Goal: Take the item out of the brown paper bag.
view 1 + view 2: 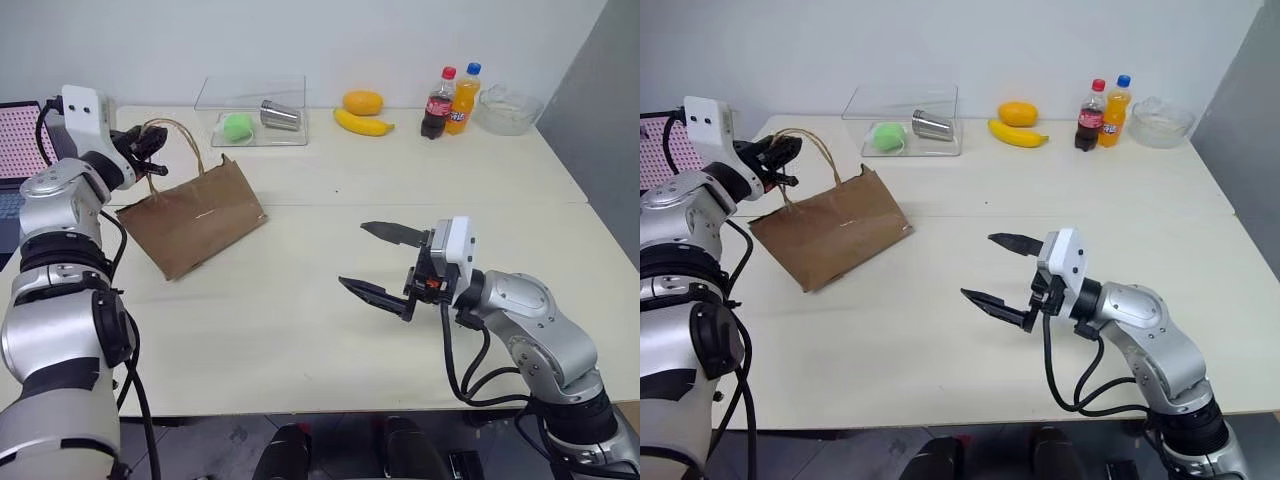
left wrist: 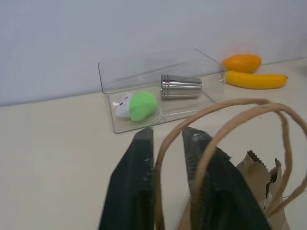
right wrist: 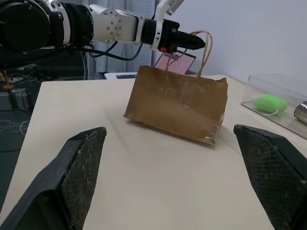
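Left gripper (image 1: 786,152) clamped on handles (image 2: 225,120) of brown paper bag (image 1: 192,218); right gripper (image 1: 378,262) spread wide, empty.

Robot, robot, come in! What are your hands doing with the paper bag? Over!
Left gripper shut on the bag's handle. Right gripper open, apart from the brown paper bag. Item not visible. Nothing between right gripper and bag.

Left gripper (image 1: 150,141) jaws pinched shut, level; right gripper (image 1: 372,262) jaws spread wide.

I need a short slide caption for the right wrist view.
Left gripper holds brown paper bag by its handles.
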